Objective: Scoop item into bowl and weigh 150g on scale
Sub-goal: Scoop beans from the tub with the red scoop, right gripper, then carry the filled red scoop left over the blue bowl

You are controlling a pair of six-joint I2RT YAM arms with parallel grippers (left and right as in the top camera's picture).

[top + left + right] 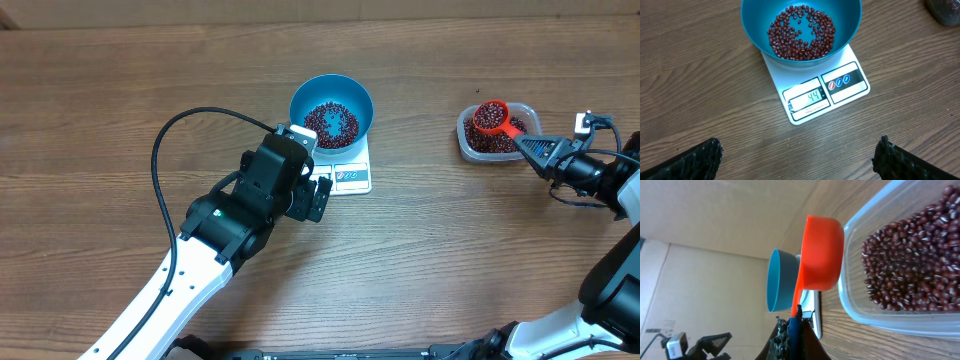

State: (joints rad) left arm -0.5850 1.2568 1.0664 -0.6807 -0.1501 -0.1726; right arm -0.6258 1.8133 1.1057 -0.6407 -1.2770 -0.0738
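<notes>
Scoop [509, 126] (heaped with beans [488, 116]) points upper left over the tub [464, 141], handle clamped in the right end effector [523, 141]; left end effector [318, 196] gapes wide, empty.

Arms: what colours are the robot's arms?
The left arm and right arm are white tubes with chunky black joints. A black cable loops along the left one. The fingers are black and bumpy.
</notes>
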